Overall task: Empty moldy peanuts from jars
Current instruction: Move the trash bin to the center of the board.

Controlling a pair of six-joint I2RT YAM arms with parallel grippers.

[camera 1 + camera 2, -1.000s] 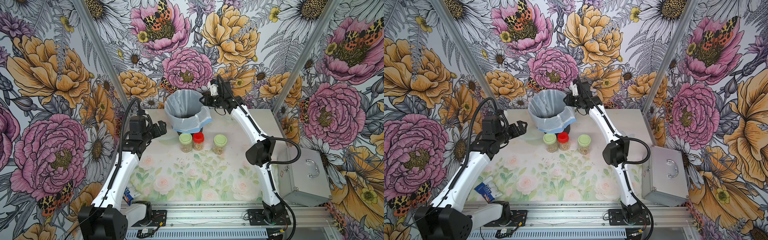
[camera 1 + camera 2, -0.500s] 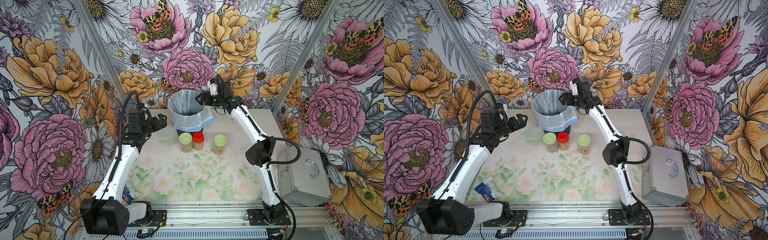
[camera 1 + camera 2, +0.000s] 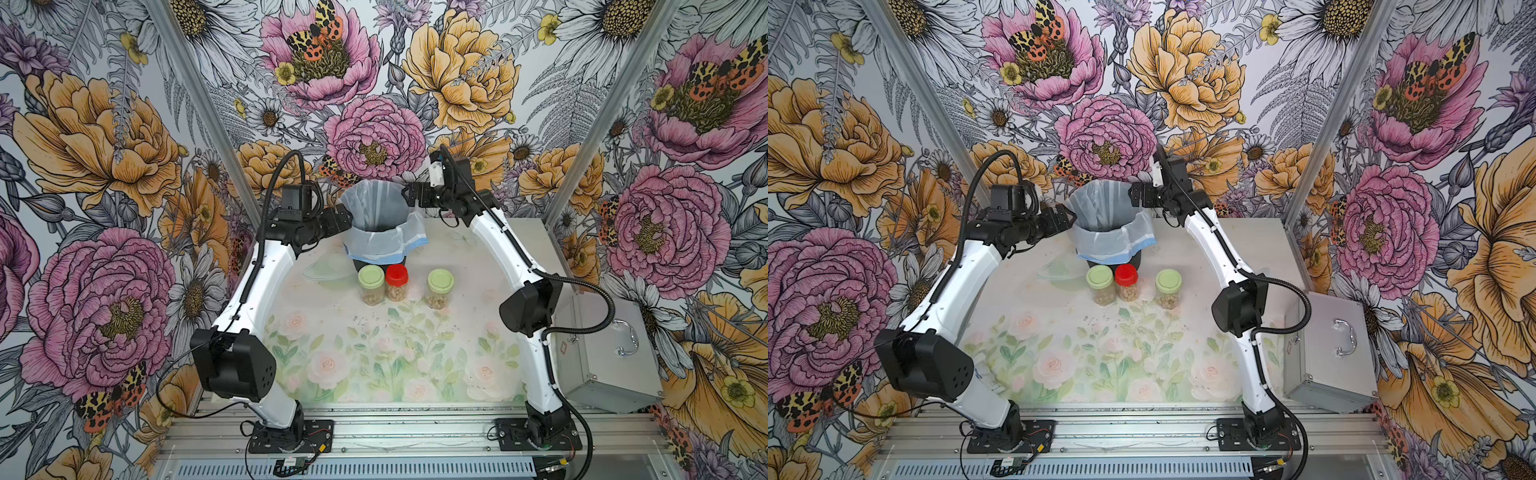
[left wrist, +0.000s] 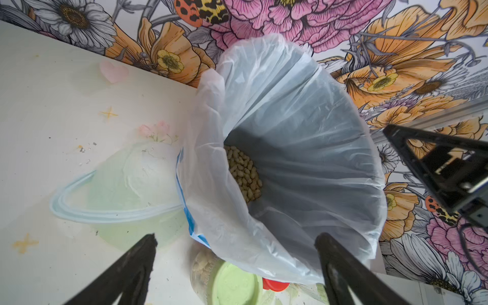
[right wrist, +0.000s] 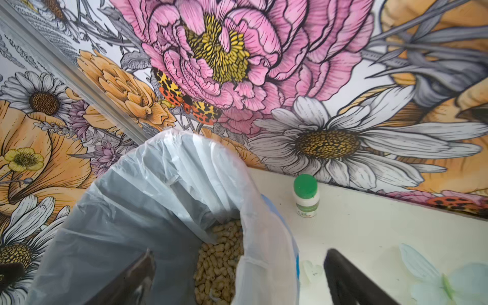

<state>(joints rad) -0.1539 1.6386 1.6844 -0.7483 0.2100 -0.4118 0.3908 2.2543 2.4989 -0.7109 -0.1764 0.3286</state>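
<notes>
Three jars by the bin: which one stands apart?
The green-lidded jar at the row's right end. The red-lidded jar and the other green-lidded jar stand side by side; a gap separates this one.

Nothing here can be read. The small white bottle, standing beyond the right fingers, carries a green-printed label too blurred to make out.

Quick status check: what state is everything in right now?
Red jar: lidded, upright, peanuts inside.
Green jar beside it: same.
Lone green jar: same.
Bin bag: open, peanuts at bottom.
Left gripper: jaws open, empty.
Right gripper: jaws open, empty.
Bottle: capped, upright.
Case: shut.
</notes>
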